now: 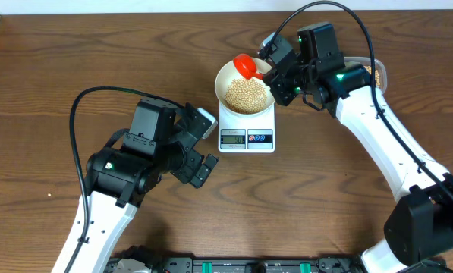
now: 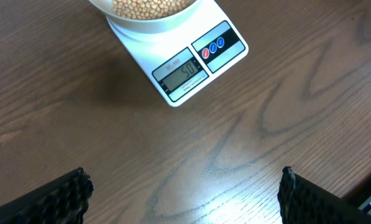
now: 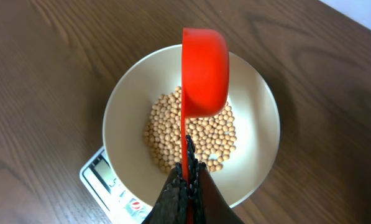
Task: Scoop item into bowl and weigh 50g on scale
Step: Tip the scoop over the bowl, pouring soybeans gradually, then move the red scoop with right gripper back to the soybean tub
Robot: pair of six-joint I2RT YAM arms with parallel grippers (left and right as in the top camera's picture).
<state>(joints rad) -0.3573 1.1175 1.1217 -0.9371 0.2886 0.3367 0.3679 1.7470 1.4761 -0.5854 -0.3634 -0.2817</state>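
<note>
1. Overhead: scale (image 1: 246,138) lies w/ long axis 12–6, display end at 6; digits too small to read. Bowl (image 1: 221,79) sits on its 12 half, beans (image 1: 246,95) inside. Right gripper (image 1: 272,76) is at bowl's 2, clamped on red scoop (image 1: 246,66). Cup is over bowl's 12 rim, handle runs toward 4. Left gripper (image 1: 205,144) is at scale's 8, apart, jaws wide, holding nothing.
2. Left wrist: display reads "50"; red print above it too tiny to read. Scale (image 2: 180,73) is at 12 from fingers (image 2: 61,199), well apart on table (image 2: 79,118); display end points to 5.
3. Right wrist: fingers (image 3: 173,200) pinched tight on scoop handle at 6. Scoop (image 3: 204,68) axis 6–12, cup above beans (image 3: 166,134). Scale corner at 7, display partly hidden.
</note>
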